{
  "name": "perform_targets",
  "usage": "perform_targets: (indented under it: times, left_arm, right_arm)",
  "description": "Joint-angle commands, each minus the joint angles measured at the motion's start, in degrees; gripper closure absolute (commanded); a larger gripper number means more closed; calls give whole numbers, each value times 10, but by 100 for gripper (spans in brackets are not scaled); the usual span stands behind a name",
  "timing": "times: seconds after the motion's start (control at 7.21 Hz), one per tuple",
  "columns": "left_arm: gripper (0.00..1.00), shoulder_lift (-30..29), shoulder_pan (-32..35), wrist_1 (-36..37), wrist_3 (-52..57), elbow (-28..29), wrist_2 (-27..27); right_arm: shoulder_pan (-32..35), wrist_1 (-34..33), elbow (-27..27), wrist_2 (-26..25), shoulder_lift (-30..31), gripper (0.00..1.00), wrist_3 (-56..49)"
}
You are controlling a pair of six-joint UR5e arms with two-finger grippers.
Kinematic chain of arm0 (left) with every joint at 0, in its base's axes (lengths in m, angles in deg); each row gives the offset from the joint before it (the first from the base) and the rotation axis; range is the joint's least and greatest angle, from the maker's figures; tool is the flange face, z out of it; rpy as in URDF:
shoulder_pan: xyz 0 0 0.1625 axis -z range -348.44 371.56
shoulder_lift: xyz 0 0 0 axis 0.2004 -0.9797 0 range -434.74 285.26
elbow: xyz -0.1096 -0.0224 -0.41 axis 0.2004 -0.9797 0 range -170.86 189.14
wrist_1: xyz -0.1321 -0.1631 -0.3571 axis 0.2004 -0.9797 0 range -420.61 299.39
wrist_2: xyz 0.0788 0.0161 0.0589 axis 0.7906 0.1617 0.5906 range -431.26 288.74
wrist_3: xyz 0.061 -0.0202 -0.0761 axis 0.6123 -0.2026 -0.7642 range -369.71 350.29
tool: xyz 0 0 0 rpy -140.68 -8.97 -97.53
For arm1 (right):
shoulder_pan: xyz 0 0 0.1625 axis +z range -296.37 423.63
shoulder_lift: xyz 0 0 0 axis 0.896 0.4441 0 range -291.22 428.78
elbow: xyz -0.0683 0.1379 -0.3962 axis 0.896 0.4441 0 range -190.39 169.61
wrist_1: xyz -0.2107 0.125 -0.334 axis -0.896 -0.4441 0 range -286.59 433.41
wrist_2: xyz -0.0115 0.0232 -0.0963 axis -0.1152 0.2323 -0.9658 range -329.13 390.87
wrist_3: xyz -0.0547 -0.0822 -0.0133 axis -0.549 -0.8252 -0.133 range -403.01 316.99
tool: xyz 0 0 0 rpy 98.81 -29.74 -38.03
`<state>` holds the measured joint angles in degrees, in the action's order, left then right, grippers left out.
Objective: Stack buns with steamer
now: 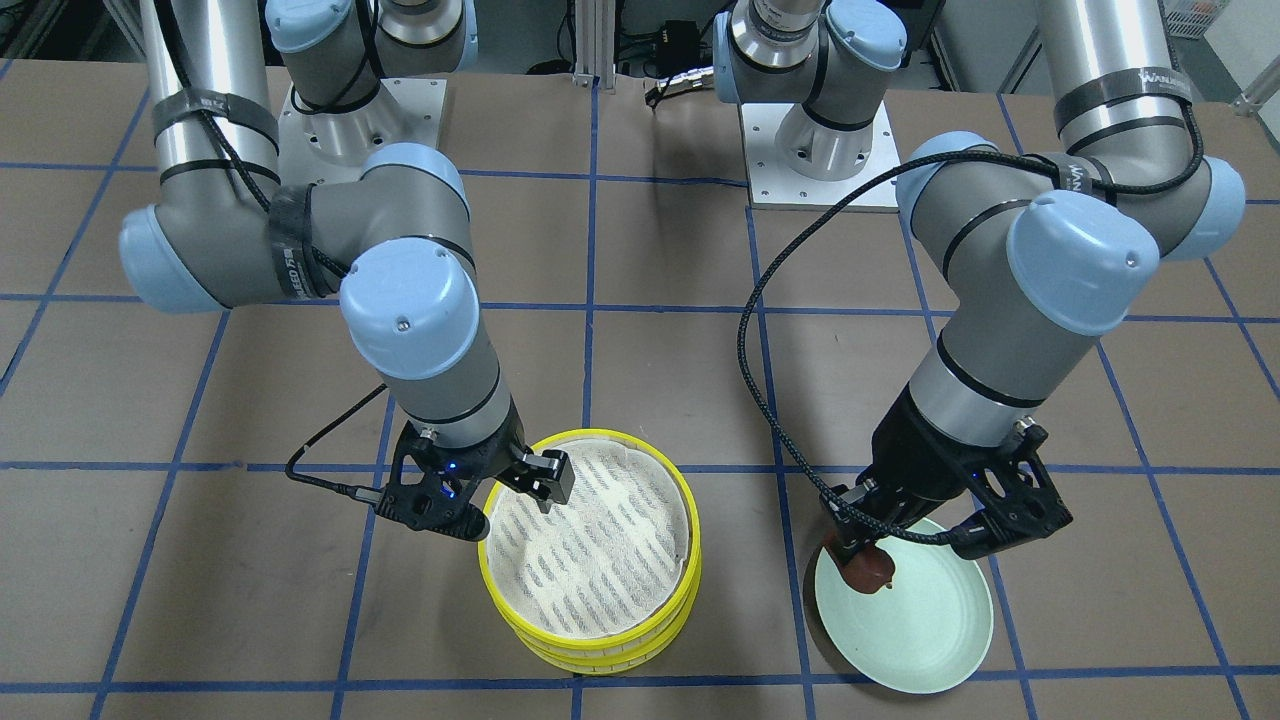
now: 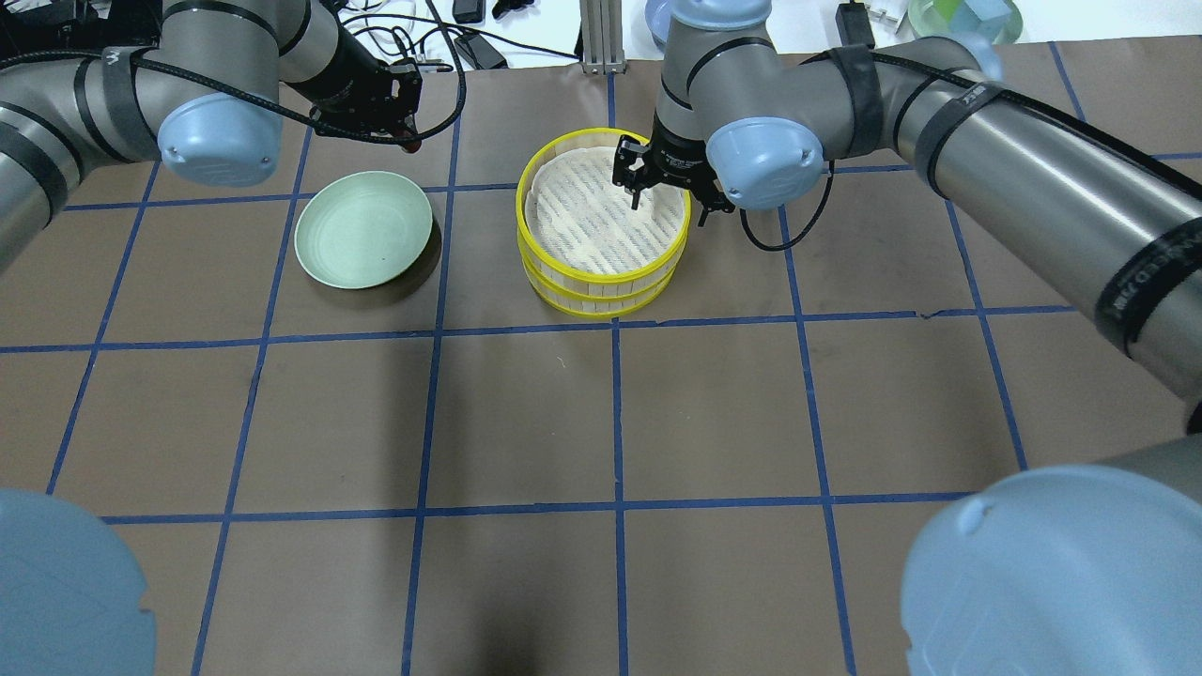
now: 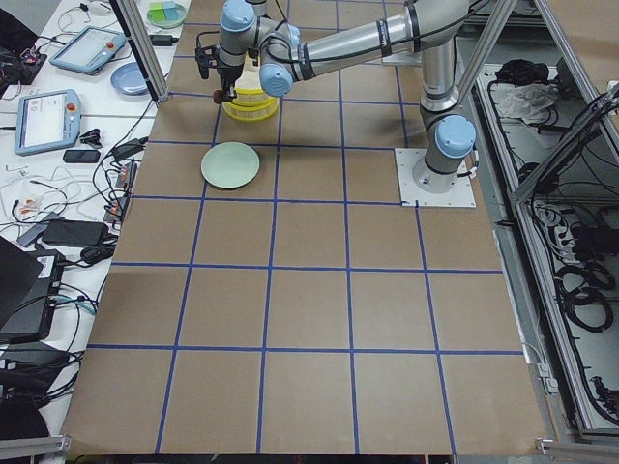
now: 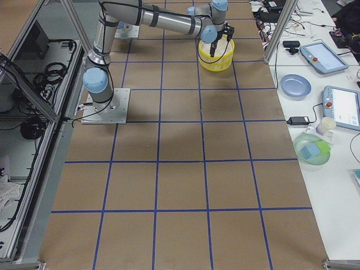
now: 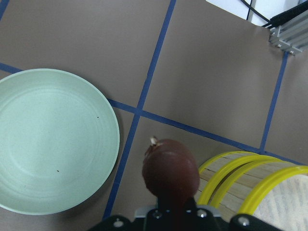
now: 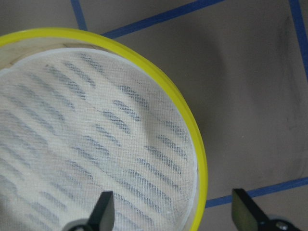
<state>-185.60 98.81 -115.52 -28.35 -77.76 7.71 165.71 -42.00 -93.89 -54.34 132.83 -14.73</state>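
While left pincer [image 1: 860, 545] clamps dark bun [image 5: 171, 168] (long axis along it), right pincer [image 6: 174, 211] gapes empty astride steamer [image 2: 602, 273] rim.

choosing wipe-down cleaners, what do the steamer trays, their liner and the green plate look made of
Steamer trays: glossy bright yellow rims, likely plastic; the pale slatted sides look like bamboo or wood.
Liner: matte white woven cloth, wrinkled, with grey dashes.
Green plate: smooth, faintly speckled pale surface, perhaps plastic or melamine; the look leaves it open.

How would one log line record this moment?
left gripper: shut on brown bun | right gripper: open, astride rim of top tray | white bun: unseen
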Motion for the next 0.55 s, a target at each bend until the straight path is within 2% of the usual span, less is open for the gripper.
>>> perform_targets:
  times: [0.0,0.14,0.42]
  left_arm:
    - [100,0,12,2,-18,0,-5]
    - [100,-1,18,3,-41,0,-7]
    - [100,-10,80,4,-124,-4,-10]
  right_arm:
    - [-18,60,1,1,82,1,-52]
    - [-41,101,1,0,128,0,-91]
    - [-78,225,1,-6,224,0,-164]
